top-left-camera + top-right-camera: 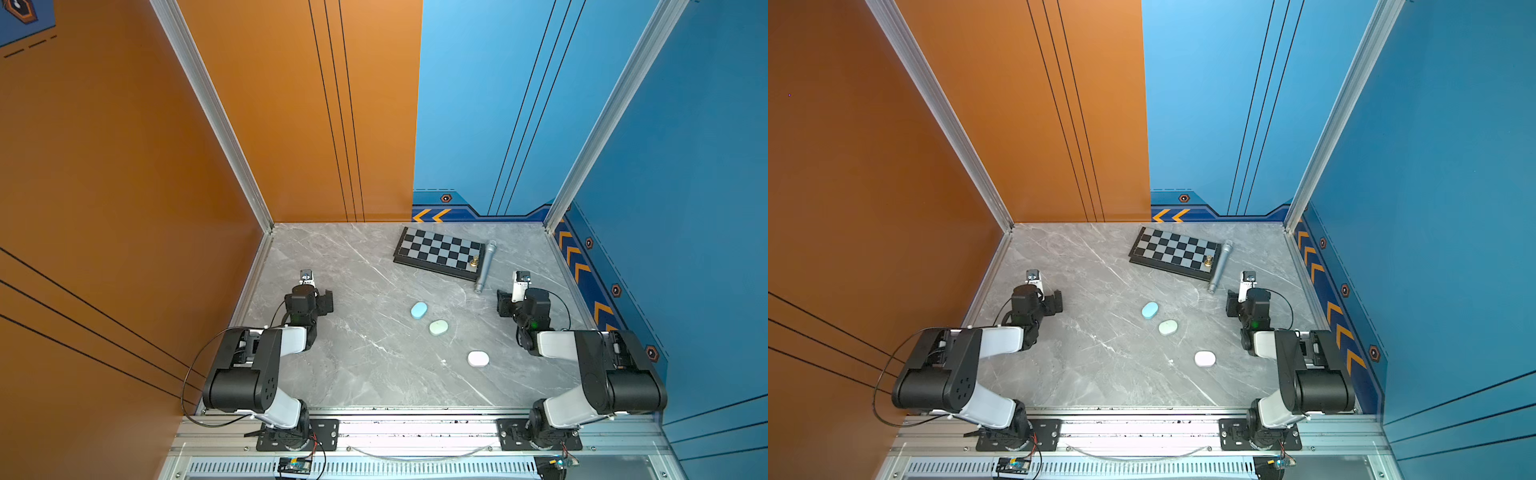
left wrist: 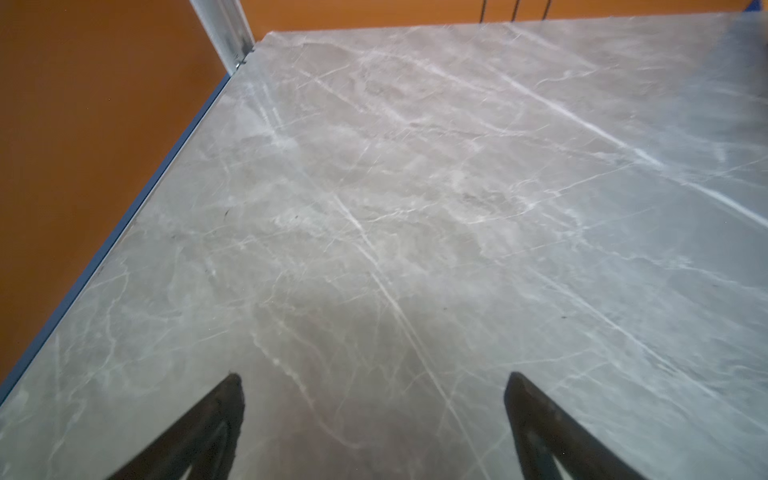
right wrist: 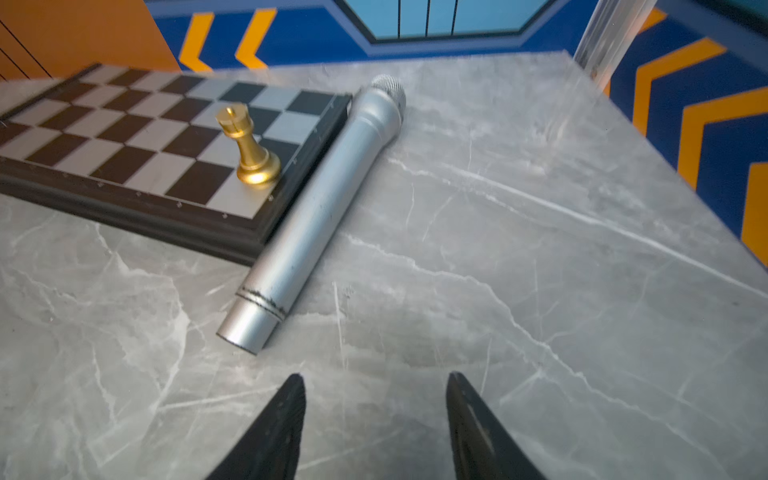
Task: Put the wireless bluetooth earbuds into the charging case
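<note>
The left gripper (image 2: pixel 374 376) stood wide, the right gripper (image 3: pixel 376 375) narrower, both empty above the grey marble table (image 2: pixel 415 166).

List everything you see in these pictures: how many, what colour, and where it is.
Blue case: one, light blue, middle of the table.
Green case: one, pale green, just in front of the blue case.
White case: one, white, nearest the front, right of centre.
White speck: one, beside the white case, too small to identify.
Chessboard: one, black and silver, far right of the table.
Chess piece: one, gold, upright on the chessboard's corner.
Microphone: one, silver, lying against the chessboard's edge.
Table: one, grey marble.
Left gripper: one, black, open, over bare table.
Right gripper: one, black, open, near the microphone's base.
</note>
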